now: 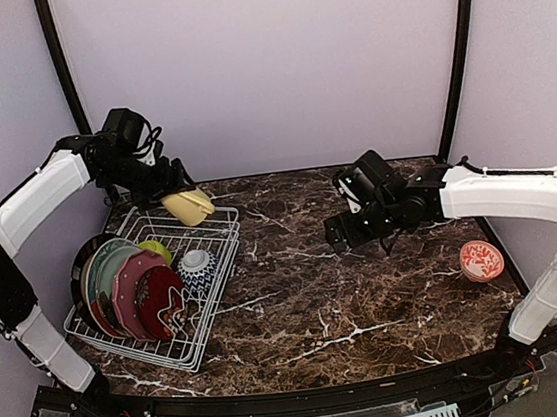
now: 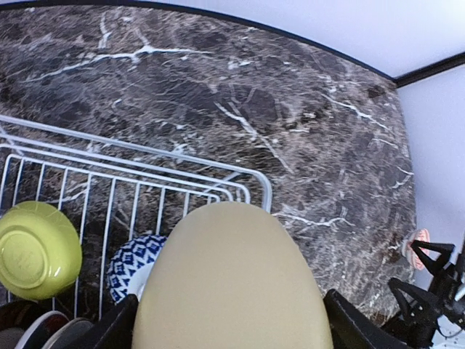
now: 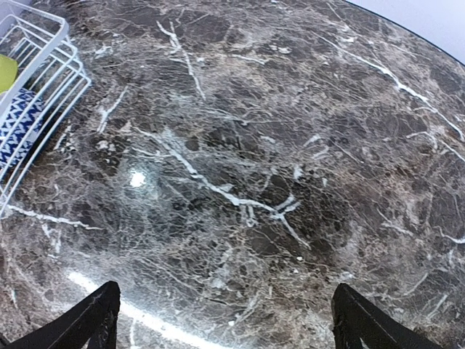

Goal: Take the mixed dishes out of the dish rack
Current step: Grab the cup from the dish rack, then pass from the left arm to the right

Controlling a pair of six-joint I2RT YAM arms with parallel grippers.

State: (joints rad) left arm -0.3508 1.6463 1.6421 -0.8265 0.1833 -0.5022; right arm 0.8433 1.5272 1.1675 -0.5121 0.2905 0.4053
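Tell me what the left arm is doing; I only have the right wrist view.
Observer: The left fingers grip a pale yellow mug, raised over the far end of the dish rack.
Operator: Report what the rack holds beyond my view.
Observer: Several plates stand on edge in its left part.
Operator: Check the right side of the table.
Observer: A red-white bowl sits by itself on the table, near the right edge.
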